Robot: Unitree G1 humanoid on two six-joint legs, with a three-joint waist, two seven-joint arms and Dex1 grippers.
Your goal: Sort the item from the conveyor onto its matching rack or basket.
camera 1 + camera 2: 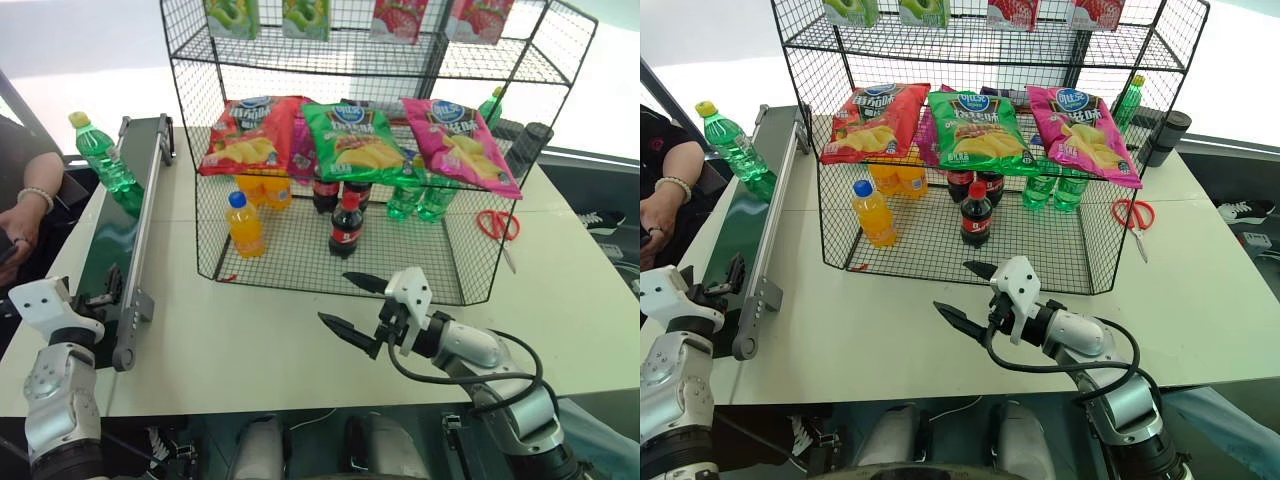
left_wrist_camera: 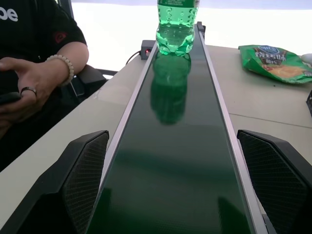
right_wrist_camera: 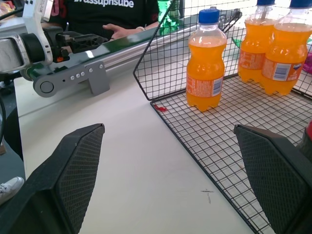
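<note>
The item, a clear-green bottle [image 1: 102, 156] with a yellow cap, stands upright at the far end of the dark green conveyor [image 1: 112, 245] along the table's left side. My left gripper [image 2: 170, 139] hovers open over the belt's near end, aimed along it at the bottle [image 2: 175, 30], well short of it. The black wire rack [image 1: 300, 262] stands mid-table. Just in front of its lower tier, above the white tabletop, my right gripper [image 1: 335, 298] is open and holds nothing.
The rack holds orange bottles [image 3: 206, 61], cola bottles [image 1: 346, 226], green bottles [image 1: 405, 197] and chip bags [image 1: 355, 140]. Red scissors [image 1: 497, 225] lie right of it. A seated person's hand [image 1: 22, 212] rests left of the conveyor. A chip bag [image 2: 275, 61] lies beside the belt.
</note>
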